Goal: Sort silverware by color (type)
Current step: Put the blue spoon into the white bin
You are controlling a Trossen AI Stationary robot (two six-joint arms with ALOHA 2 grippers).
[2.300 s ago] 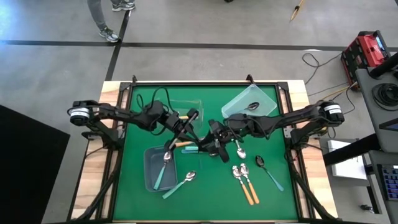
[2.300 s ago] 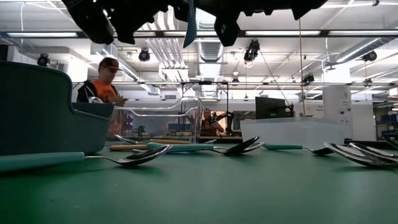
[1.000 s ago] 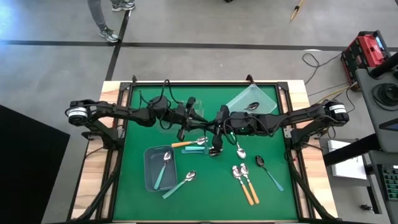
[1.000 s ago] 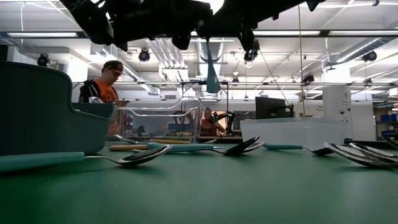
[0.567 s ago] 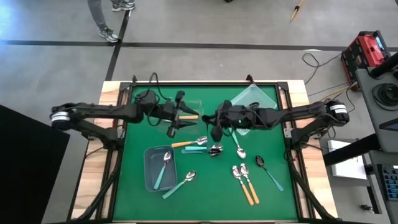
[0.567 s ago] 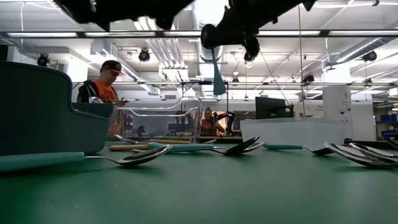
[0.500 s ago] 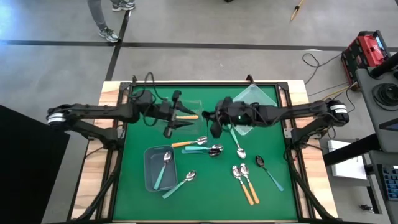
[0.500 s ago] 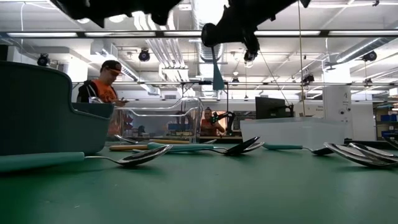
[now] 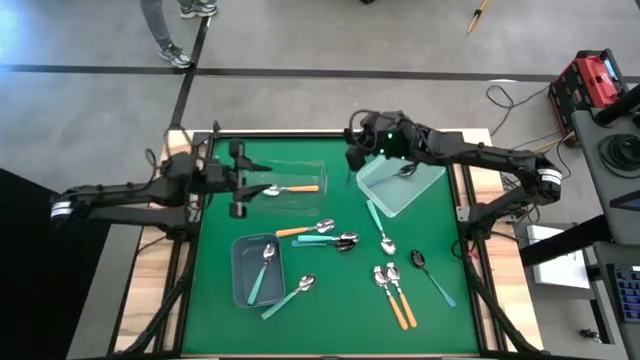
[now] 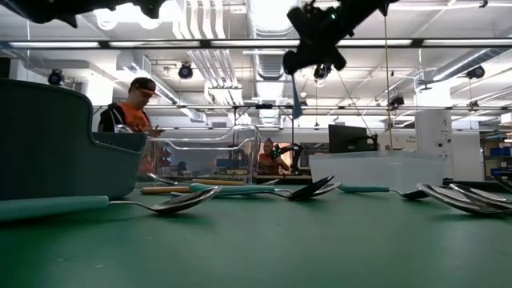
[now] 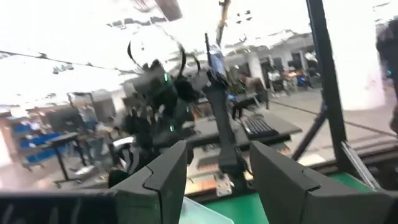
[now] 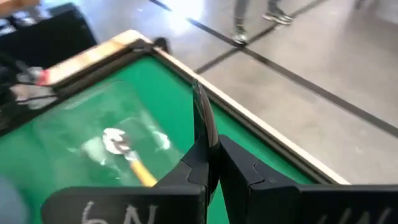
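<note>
Spoons have shiny metal bowls and slim plastic handles. Twelve counted: four orange, seven teal to blue, one of unclear colour. The grey bin [image 9: 240,285], opaque plastic with rounded corners, sits at the near left of the green mat [image 9: 330,320] and holds one teal spoon [image 9: 262,272]. A second teal spoon [image 9: 290,297] lies just beside the grey bin's right wall. Well right of the bin is a pair of orange spoons [image 9: 396,295], then a dark-bowled teal spoon [image 9: 430,275]. Just beyond the bin lie an orange spoon [image 9: 300,230], a blue-teal spoon [image 9: 335,241] and a long teal spoon [image 9: 380,228]. Farther beyond, a clear bin [image 9: 300,168] holds one orange spoon [image 9: 290,188]. The left gripper [image 11: 214,174] is beside it, fingers apart and empty. Far right of the grey bin, a clear tray [image 9: 425,185] holds one spoon [image 9: 405,170]. The right gripper [image 12: 210,155] hangs by that tray's far corner, clamped on a blue-teal handle [image 10: 295,100].
</note>
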